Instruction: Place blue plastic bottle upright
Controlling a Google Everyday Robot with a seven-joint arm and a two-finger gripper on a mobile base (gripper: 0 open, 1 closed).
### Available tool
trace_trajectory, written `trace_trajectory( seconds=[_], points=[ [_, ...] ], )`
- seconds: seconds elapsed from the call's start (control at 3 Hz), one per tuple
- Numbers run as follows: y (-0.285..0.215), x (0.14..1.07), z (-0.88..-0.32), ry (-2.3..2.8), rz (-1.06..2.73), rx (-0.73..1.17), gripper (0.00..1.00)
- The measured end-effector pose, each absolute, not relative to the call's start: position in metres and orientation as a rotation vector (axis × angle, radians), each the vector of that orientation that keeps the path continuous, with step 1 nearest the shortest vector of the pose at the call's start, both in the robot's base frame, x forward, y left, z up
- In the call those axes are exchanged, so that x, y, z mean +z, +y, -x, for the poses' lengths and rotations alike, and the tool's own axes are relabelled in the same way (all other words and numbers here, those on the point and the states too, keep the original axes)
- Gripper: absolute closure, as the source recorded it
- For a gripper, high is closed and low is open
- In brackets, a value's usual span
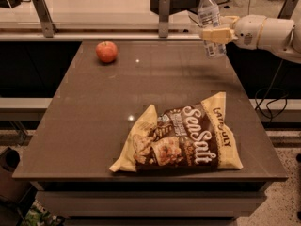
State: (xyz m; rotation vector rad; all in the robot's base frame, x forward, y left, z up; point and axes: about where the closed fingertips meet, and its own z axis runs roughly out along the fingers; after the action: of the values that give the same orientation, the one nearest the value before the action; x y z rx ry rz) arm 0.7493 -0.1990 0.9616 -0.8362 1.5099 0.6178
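My jaws are closed narrowly around the middle of the bottle (209,13), one pale finger (217,35) lying across its label, so nothing else is in my grip. The bottle stands nearly upright in my hold, white cap on top and leaning slightly to the left, with its ribbed lower part showing below the finger. It sits over the far right corner of the bench (94,117), and its base looks lifted off the surface, though I cannot say for certain that it is not touching. My arm (263,32) reaches in from the right edge, its white housing just beside the bottle. I count one bottle. There is one apple (106,52), red, resting near the far left corner of the bench, well apart from the bottle. There is one chip bag (181,138), yellow and dark brown, lying flat near the front edge, right of centre, with its printed face up and nothing touching it. Behind the bench runs a pale counter (94,4), and three metal posts (163,15) stand along its near edge, one to the left, one near the middle and one to the right.
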Motion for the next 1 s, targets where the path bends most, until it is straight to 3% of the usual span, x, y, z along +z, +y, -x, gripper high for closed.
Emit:
trace_trajectory(
  seconds=[1.0],
  points=[
    [-0.160,0.957,-0.731,1.525,0.904,0.684,1.00]
  ],
)
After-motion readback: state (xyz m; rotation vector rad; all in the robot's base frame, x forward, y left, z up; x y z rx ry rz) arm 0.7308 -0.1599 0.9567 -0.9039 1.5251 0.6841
